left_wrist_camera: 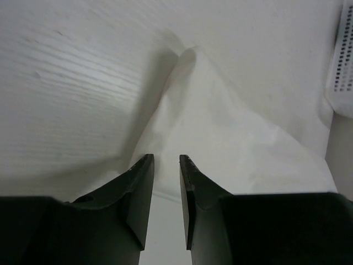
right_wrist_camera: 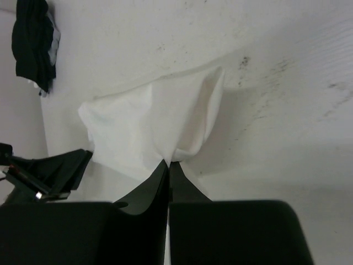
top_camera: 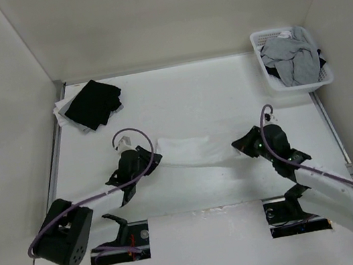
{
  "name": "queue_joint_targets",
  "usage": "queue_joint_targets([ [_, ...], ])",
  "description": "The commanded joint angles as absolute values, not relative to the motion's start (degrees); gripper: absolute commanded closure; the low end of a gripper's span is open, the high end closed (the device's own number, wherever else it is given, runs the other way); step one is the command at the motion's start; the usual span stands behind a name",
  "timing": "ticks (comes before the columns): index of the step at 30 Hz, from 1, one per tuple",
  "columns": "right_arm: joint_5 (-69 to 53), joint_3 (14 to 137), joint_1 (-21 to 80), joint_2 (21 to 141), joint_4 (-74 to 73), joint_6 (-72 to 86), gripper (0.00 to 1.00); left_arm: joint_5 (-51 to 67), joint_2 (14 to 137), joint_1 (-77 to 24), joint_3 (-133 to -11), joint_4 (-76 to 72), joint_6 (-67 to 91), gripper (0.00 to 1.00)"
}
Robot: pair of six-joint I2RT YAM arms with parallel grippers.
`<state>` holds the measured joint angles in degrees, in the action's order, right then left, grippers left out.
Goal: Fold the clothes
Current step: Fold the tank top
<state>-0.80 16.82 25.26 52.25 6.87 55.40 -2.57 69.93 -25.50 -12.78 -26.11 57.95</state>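
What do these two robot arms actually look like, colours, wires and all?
Both arms are black with a white section along each forearm, and a lilac cable loops along them. The left claw and right claw are each two matte black tapering fingers.

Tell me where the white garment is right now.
In the top view the white garment lies mid-table, stretched between the left gripper and right gripper, which is pinching its end.

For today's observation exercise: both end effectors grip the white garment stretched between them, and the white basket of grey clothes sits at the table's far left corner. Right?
Not quite. The white basket of grey clothes sits at the far right corner, as the top external view shows. The far left holds a black garment.
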Motion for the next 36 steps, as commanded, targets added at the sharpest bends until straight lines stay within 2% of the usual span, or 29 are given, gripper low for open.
queue_joint_targets([
  [1, 4.04, 19.59, 24.3, 46.42, -6.57, 51.78, 0.98, -4.21, 64.7, -31.92, -12.39, -25.06, 62.92, 0.77],
  [5, 5.79, 25.56, 25.35, 45.26, -12.91, 48.78, 0.98, -9.04, 57.76, -38.09, -13.27, -19.88, 64.16, 0.73],
  [9, 9.74, 33.9, 31.58, 50.78, -16.34, 47.55, 0.98, -10.02, 52.66, -37.75, -14.24, -15.83, 62.93, 0.71],
  [16, 17.39, 50.95, 43.8, 65.37, -23.1, 47.81, 0.98, -7.65, 47.29, -34.85, -13.8, -14.15, 60.03, 0.7],
  [24, 20.92, 73.71, 53.38, 88.74, -33.83, 49.3, 0.94, -1.41, 42.72, -30.02, -11.61, -15.2, 58.89, 0.69],
  [27, 20.92, 81.54, 55.41, 97.97, -35.5, 49.48, 0.9, 0.87, 40.0, -27.82, -10.11, -15.38, 59.06, 0.69],
  [31, 20.83, 90.34, 57.52, 107.12, -36.74, 49.57, 0.74, 4.04, 36.48, -24.75, -8.62, -14.77, 59.41, 0.69],
  [33, 20.92, 92.19, 58.75, 108.1, -35.69, 49.31, 0.67, 4.74, 35.6, -23.78, -8.18, -14.5, 59.41, 0.69],
  [36, 21.09, 89.93, 59.46, 104.17, -31.92, 47.99, 0.62, 4.05, 36.2, -24.47, -8.7, -14.5, 58.45, 0.69],
])
